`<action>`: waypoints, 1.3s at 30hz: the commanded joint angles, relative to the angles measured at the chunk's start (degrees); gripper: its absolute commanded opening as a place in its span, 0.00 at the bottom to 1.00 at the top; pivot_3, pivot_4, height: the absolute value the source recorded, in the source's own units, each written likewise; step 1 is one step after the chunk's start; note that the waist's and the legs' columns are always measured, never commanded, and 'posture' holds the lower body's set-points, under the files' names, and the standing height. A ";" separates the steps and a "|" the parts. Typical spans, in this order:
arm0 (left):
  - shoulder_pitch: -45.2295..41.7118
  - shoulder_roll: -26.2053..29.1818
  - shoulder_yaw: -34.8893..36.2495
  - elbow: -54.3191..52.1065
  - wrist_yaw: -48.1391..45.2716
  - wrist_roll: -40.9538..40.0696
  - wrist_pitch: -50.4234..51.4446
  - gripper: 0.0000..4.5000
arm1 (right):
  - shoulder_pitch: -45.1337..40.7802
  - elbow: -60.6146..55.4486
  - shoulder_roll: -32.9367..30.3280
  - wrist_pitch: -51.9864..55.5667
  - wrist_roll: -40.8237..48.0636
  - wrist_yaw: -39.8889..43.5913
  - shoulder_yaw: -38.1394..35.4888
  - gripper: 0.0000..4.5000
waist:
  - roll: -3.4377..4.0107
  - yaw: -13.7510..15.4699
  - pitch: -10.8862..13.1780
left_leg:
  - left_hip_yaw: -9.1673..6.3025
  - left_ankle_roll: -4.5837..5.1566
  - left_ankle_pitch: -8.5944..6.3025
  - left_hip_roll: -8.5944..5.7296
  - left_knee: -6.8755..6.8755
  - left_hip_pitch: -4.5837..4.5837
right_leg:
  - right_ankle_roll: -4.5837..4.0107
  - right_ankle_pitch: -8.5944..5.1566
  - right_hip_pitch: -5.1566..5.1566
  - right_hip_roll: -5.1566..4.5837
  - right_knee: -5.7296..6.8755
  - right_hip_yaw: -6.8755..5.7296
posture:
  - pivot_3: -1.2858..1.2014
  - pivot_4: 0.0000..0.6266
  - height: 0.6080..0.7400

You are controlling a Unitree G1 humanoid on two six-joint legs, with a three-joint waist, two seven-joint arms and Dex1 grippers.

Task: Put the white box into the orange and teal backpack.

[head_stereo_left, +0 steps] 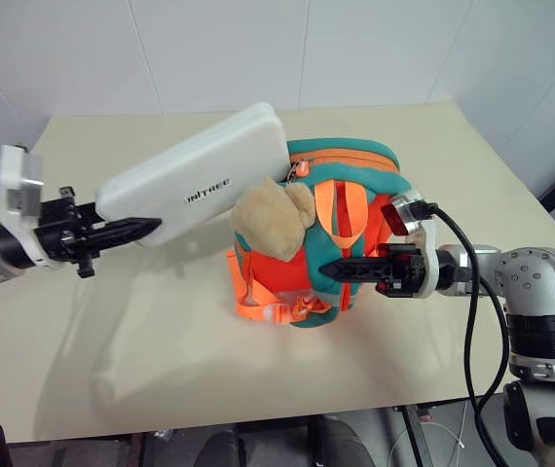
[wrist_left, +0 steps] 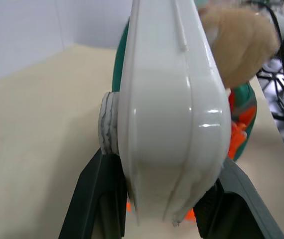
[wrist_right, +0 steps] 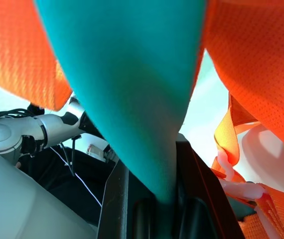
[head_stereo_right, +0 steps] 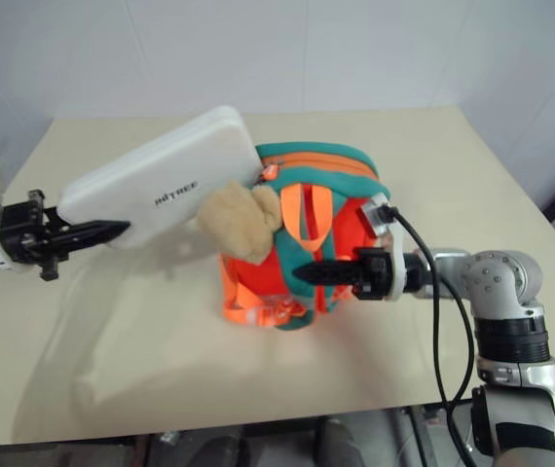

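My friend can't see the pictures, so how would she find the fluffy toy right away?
Look at the middle of the beige table, where the orange and teal backpack stands. The plush toy hangs on its front side, just below the tip of the white box that the left gripper holds. It is the only tan, fuzzy thing there; everything around it is smooth and white, orange or teal.

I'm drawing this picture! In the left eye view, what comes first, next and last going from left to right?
Left gripper → white box → tan plush toy → orange and teal backpack → right gripper, which reaches in from the right edge.
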 commanded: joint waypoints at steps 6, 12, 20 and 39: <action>-7.66 3.03 -5.72 5.55 -5.09 6.57 -0.09 0.29 | 1.44 -3.36 1.06 0.26 2.61 -2.13 -3.06 0.12 | 0.00 -0.23 0.00 | -0.01 0.01 -0.01 0.02 -0.02 -0.05 | 0.00 0.00 -0.04 0.04 -0.03 -0.02 | 0.52 0.24 1.00; -13.49 1.99 -9.06 8.48 -5.89 9.88 -0.03 0.29 | 2.42 -3.97 1.32 -0.09 3.40 -3.37 -3.48 0.12 | 0.01 -0.37 0.01 | 0.03 0.10 -0.06 0.02 -0.01 -0.05 | 0.00 0.00 -0.04 0.04 -0.03 -0.01 | 0.52 0.24 1.00; -25.54 -5.22 -20.56 5.05 -4.19 15.73 5.00 0.29 | 2.93 -4.42 2.16 -0.60 3.34 -4.36 -3.52 0.12 | 0.00 0.91 0.01 | 0.03 0.10 -0.06 -0.01 0.08 -0.07 | 0.07 0.03 -0.02 0.05 -0.02 0.02 | 0.52 0.24 1.00; -31.41 -19.96 -28.61 6.77 -1.83 23.09 5.93 0.44 | 4.63 -6.63 4.93 -1.67 4.36 -7.58 -4.43 0.12 | 0.01 0.83 0.01 | 0.03 0.11 -0.05 0.01 0.10 -0.09 | 0.08 0.04 -0.06 0.09 -0.01 0.05 | 0.52 0.24 1.00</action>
